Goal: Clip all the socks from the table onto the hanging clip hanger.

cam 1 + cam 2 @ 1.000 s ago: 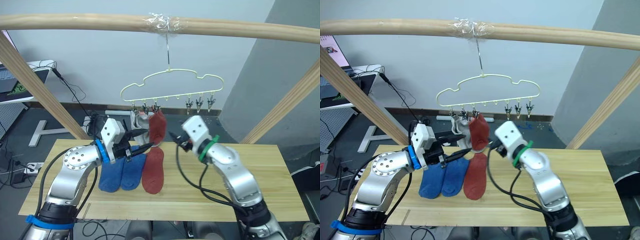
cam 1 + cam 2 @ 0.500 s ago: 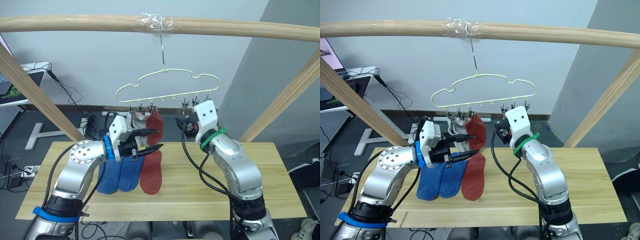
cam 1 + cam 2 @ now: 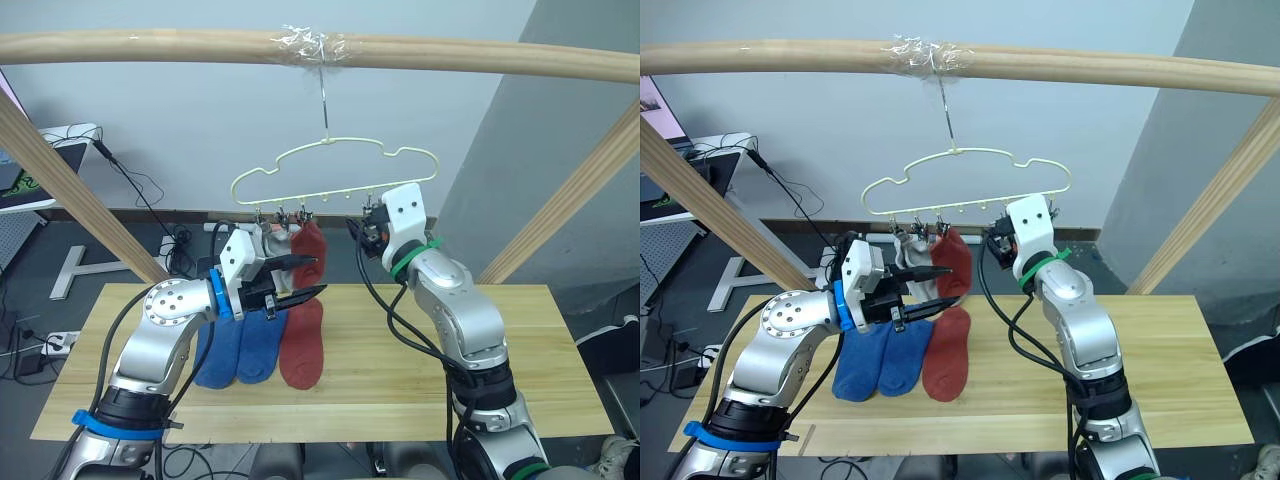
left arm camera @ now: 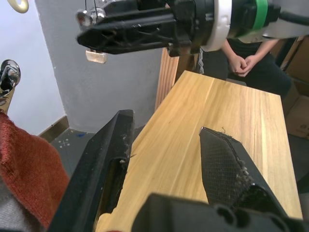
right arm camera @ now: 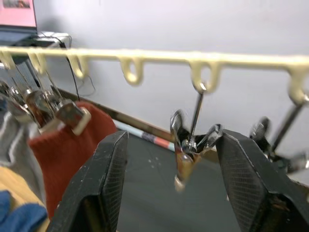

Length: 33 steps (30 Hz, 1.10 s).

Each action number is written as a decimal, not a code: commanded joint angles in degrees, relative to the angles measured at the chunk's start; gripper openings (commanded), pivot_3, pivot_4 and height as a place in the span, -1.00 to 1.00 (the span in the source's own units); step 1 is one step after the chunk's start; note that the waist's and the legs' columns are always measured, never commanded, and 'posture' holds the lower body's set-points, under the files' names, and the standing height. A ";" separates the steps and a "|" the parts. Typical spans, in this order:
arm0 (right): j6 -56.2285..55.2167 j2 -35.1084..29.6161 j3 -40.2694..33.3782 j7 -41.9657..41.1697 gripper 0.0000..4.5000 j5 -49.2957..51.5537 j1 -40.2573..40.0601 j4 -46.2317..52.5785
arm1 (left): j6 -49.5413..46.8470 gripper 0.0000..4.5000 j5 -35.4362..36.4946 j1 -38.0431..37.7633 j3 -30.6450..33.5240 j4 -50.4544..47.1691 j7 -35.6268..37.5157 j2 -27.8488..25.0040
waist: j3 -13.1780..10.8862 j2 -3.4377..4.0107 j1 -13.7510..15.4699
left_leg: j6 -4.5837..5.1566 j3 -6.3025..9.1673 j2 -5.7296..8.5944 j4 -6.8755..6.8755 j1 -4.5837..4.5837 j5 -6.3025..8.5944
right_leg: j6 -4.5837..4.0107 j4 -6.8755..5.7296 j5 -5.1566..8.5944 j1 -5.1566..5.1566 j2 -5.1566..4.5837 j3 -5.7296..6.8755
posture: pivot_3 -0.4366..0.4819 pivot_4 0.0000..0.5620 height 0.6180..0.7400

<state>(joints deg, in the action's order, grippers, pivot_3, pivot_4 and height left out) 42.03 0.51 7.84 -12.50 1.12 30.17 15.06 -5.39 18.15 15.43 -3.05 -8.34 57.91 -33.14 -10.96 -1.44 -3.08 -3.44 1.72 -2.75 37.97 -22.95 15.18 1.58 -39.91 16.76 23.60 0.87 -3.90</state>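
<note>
Right gripper [image 5: 186,193] partly open around an empty small metal clip [image 5: 190,140] on the pale-yellow wire hanger [image 3: 335,160]. Left gripper [image 3: 315,278] open, empty, above loose socks [image 3: 262,340] on the wooden table [image 3: 400,390]. Better to squeeze the clip squarely.

Plain room with a pole frame in front of a pale wall

A round wooden pole frame [image 3: 150,45] spans the top; behind it a light bluish wall [image 3: 180,130], a grey wall section [image 3: 560,130], dark floor [image 3: 40,260] with cables [image 3: 140,185], and a desk [image 3: 60,150].
</note>
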 commanded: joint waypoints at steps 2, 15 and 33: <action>-1.99 0.41 -0.73 0.50 0.28 1.21 1.66 0.39 | 1.18 0.11 0.27 0.97 0.58 -0.29 -0.56 0.60 | 0.00 0.00 0.01 | 0.00 0.00 0.00 0.00 0.00 0.00 | 0.00 0.00 0.00 0.00 0.00 0.00 | -0.06 -0.42 0.50; -3.89 1.59 -1.53 1.59 0.28 3.36 2.76 -1.44 | 0.57 0.11 0.02 1.81 0.08 -0.67 -1.27 1.41 | 0.00 0.00 0.02 | 0.00 0.00 0.00 0.00 0.00 0.00 | 0.00 -0.02 0.00 0.00 0.00 0.00 | -0.06 -0.44 0.50; -5.10 2.06 -2.35 2.25 -0.99 5.21 3.52 -2.77 | -0.96 0.11 -9.42 0.51 -4.16 1.58 -8.72 2.23 | 0.01 0.00 0.04 | 0.00 0.01 0.00 0.00 0.01 0.00 | -0.01 -0.04 -0.01 0.00 0.00 -0.01 | -0.05 -0.43 0.50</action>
<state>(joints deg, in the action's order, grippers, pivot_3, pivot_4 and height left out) 38.22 2.29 5.70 -10.53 5.77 32.22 11.02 -5.79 11.59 16.75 -5.67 -7.22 51.36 -31.23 -10.95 -1.44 -3.04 -3.44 1.72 -2.76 37.97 -22.94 15.18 1.57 -39.95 16.75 23.60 0.87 -3.90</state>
